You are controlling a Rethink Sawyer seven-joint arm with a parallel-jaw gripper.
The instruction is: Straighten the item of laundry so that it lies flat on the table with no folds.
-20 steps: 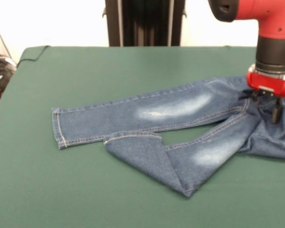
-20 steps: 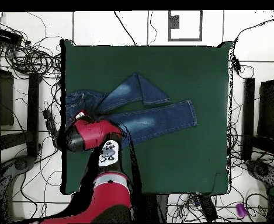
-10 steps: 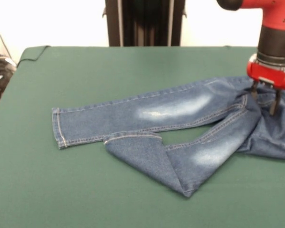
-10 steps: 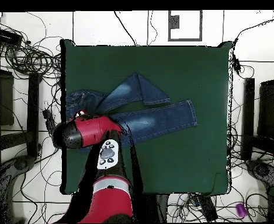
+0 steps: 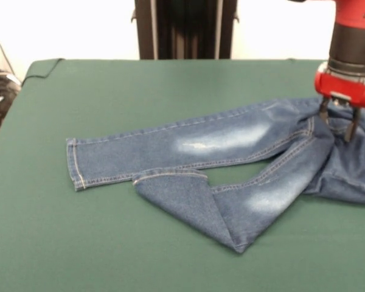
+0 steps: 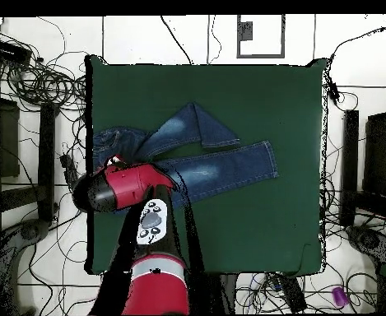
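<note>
The item of laundry, a small pair of blue jeans, lies on the green table. One leg runs straight to the left and ends in a cuff. The other leg is folded back on itself, creased at the near tip, with its cuff lying on top. My gripper hovers over the seat of the jeans at the right, open, with nothing between its fingers. In the overhead view the red arm covers the gripper and the waist end of the jeans.
The jeans' waist runs off the right edge of the front view. Cables and dark racks surround the table. The table cloth is rumpled at its far left corner.
The gripper has risen a little above the jeans' seat, and the arm's upper part has swung away. The jeans lie as before.
</note>
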